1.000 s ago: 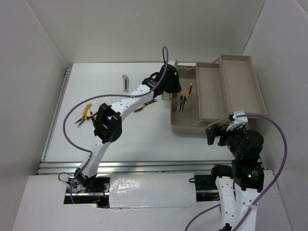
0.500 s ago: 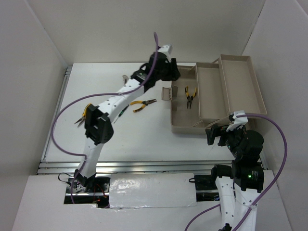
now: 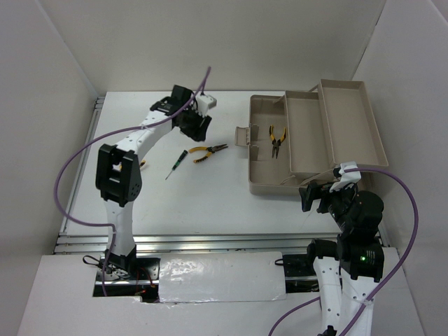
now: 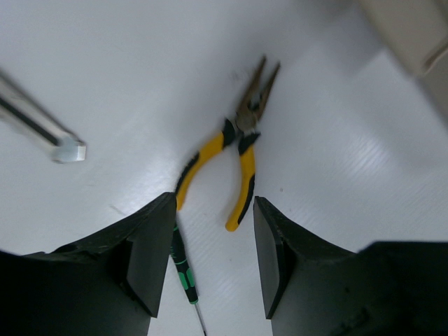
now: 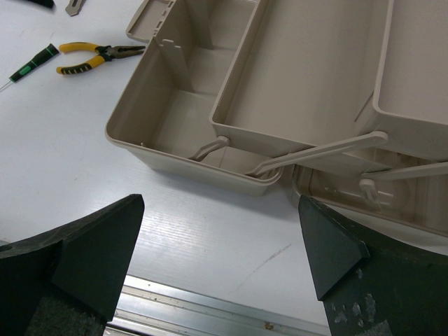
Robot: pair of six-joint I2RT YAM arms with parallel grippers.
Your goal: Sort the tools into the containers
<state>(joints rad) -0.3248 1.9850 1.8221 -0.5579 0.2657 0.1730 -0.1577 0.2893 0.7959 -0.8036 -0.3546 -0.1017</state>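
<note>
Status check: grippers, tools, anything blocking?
Left gripper open, empty, facing loose pliers. Right gripper open, empty, by toolbox. Second pliers inside toolbox. Screwdriver close beside loose pliers.

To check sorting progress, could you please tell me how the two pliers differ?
The loose pliers lie on the table, outside the toolbox; the boxed pliers are already in its tub. The loose pliers' nose points toward the toolbox, the boxed pliers' toward the near edge. Both have yellow-and-black handles.
</note>
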